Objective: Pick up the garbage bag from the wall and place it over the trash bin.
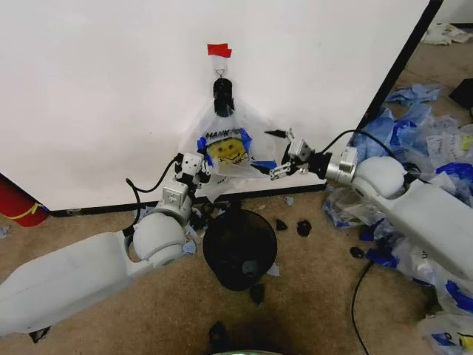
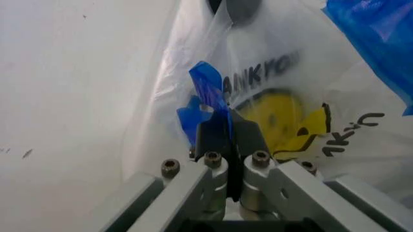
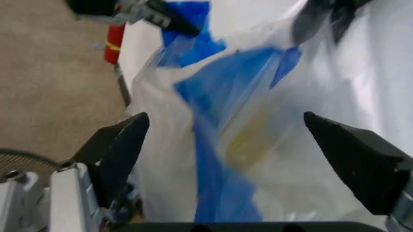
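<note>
The garbage bag (image 1: 225, 148) hangs on the wall (image 1: 103, 89) from a small hook (image 1: 220, 70) under a red tape strip (image 1: 219, 50). It is translucent, with a yellow smiley and blue-edged handles. My left gripper (image 1: 202, 168) is at the bag's left side, shut on a blue-edged fold (image 2: 210, 92) of the bag (image 2: 271, 82). My right gripper (image 1: 262, 151) stands open at the bag's right side, and the plastic (image 3: 239, 135) lies between its spread fingers (image 3: 123, 145). The black trash bin (image 1: 239, 248) stands on the carpet just below the bag, between my arms.
A red cylinder (image 1: 18, 203) stands at the wall's foot on the far left. A heap of blue and white plastic bags (image 1: 429, 148) covers the floor on the right. Black scraps (image 1: 303, 228) and a cable (image 1: 358, 296) lie on the carpet around the bin.
</note>
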